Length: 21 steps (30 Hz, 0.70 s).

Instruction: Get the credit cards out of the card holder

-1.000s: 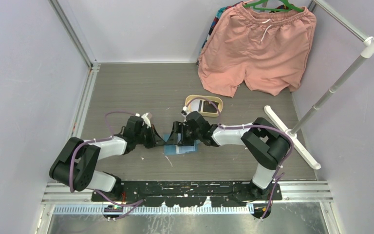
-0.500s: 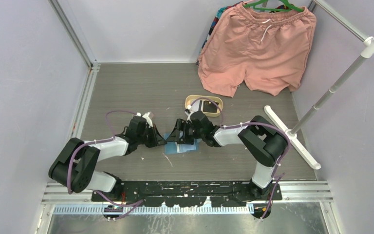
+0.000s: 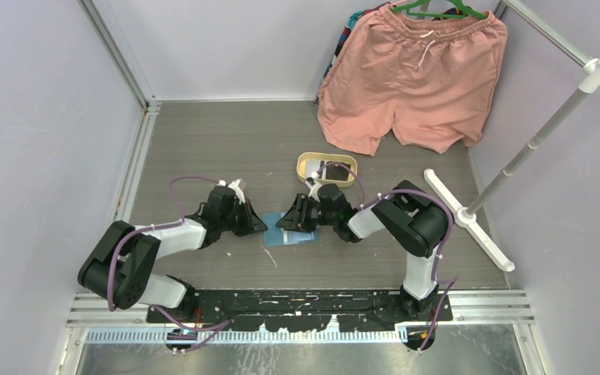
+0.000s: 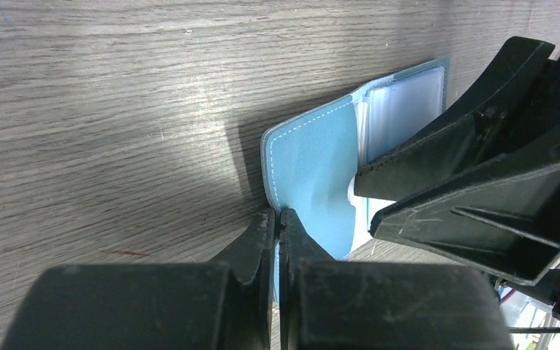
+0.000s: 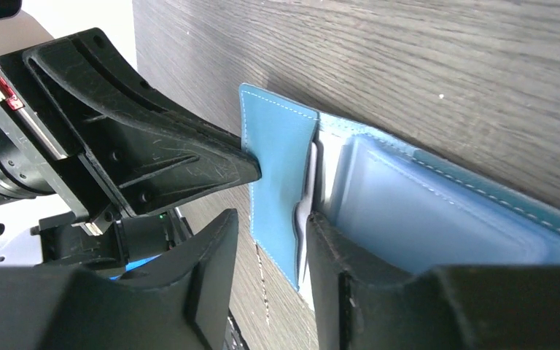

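Observation:
The teal-blue card holder lies open on the wood-grain table between both arms. My left gripper is shut on the edge of its raised flap, jaws pressed together at the stitched rim. My right gripper comes from the right. In the right wrist view its jaws stand open astride the same flap, with a gap left of it. One finger rests against the pale edge of a credit card in the fold. A dark card lies in the tan tray.
The oval tan tray stands just behind the right wrist. Pink shorts hang at the back right. A white pole stand leans along the right side. Purple walls close in left, back and right.
My right gripper has slid down and right over the card holder's flap, and its jaws have narrowed. The left gripper keeps its hold and has barely moved.

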Each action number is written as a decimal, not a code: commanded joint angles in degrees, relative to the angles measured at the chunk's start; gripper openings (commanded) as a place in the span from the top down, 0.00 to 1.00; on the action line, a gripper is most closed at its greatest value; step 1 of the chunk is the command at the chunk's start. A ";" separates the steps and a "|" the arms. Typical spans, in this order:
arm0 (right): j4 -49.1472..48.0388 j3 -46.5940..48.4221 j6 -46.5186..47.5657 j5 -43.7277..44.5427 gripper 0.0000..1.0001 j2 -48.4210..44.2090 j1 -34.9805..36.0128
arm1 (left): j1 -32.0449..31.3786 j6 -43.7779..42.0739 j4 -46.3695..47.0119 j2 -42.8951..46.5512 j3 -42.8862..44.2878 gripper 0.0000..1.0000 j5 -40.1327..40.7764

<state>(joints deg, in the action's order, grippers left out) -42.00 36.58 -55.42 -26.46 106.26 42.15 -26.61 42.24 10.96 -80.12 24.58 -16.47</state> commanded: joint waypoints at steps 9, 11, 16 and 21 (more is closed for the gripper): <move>-15.78 -2.60 -4.06 -4.40 0.82 1.68 -0.11 | -0.63 -1.72 -7.62 -2.39 -1.73 1.00 5.36; -18.00 -3.06 -4.77 -4.71 0.90 2.14 -0.31 | -0.60 -1.72 -7.54 -2.43 -1.73 1.00 5.22; -21.08 -3.37 -6.02 -5.44 0.99 2.98 -0.58 | -0.64 -1.50 -7.46 -2.37 -1.81 1.00 5.15; -22.15 -3.74 -6.47 -5.69 0.99 3.24 -0.71 | -0.60 -1.37 -7.42 -2.02 -2.08 1.00 5.13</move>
<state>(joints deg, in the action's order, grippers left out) -53.98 32.12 -59.99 -27.81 110.06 40.69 -26.61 43.03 10.94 -80.12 24.58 -16.19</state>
